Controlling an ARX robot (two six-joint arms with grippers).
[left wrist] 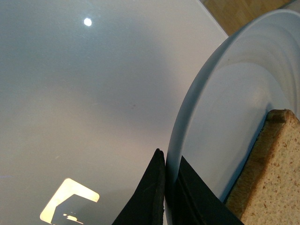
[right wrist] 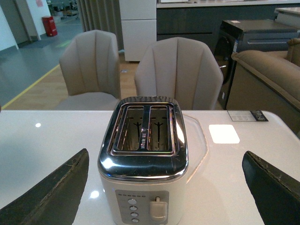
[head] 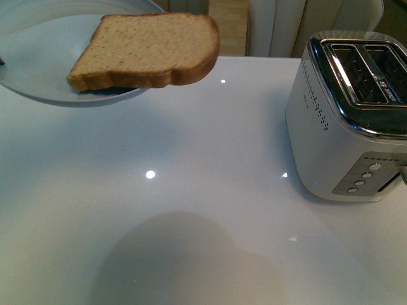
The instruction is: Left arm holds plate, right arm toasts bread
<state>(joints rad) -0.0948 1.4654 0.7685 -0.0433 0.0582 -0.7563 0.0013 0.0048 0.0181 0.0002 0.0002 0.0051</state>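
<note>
- Glossy white tabletop (head: 191,210) fills most of what I can see, throwing back the ceiling lights as bright dots; two padded beige chairs (right wrist: 178,70) stand behind it on a wooden floor.
- Next in size is the toaster (head: 343,127) on the robot's right. It is a white, rounded box with a polished chrome top, two empty slots (right wrist: 143,127) and a column of small buttons beside a lever on its front.
- The plate (head: 38,57) is held off the table at the robot's left. It is pale blue-white, smooth and stiff, with a raised rim. I'd judge it slick enough for the slice to slide if it tips.
- The bread (head: 149,51) lies flat on that plate, with one end hanging out past the rim toward the toaster. The slice is light brown and grainy with a darker crust. It should be light, soft and easily crushed, so a gentle pinch across the overhanging crusted end looks the sensible hold.
- The left gripper (left wrist: 169,161) has its black jaws clamped on the plate's rim, one on each face.
- The right gripper (right wrist: 165,154) has its jaws spread wide with nothing between them, and it faces the toaster's front.
</note>
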